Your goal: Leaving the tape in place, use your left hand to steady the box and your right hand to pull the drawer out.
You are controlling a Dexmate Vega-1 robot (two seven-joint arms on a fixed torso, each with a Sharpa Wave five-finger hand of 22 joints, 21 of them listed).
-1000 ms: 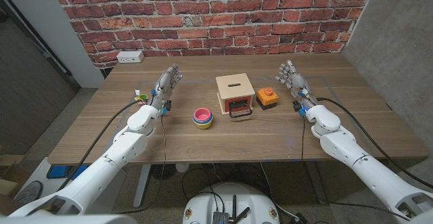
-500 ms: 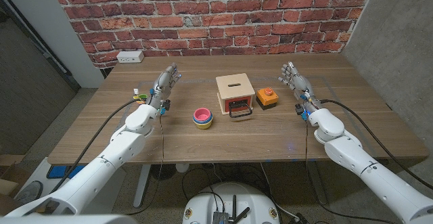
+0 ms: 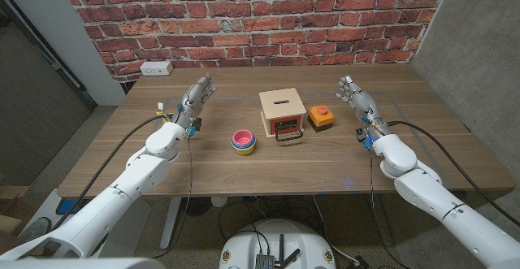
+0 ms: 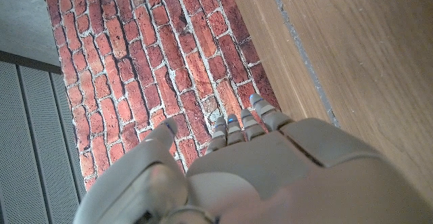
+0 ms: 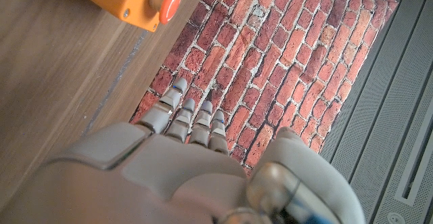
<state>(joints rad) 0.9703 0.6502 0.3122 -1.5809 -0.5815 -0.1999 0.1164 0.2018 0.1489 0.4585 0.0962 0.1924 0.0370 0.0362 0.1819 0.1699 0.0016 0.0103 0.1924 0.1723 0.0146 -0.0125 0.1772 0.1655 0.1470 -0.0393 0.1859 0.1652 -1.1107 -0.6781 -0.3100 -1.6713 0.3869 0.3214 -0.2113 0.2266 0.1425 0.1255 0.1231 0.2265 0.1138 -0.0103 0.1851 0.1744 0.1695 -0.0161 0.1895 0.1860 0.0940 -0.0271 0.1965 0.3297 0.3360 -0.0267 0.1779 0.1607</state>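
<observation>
While both hands wait open-fingered either side of the box [image 3: 281,106], left hand [image 3: 197,98] & right hand [image 3: 355,98]: box looks light, stiff wood, prob slides; brace top, hook drawer handle [image 3: 286,135].

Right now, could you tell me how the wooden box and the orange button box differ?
The wooden box is larger and pale, with a slot on top and a black handle in front; the orange button box is smaller, with a red button on top. Both sit on the table, side by side.
</observation>
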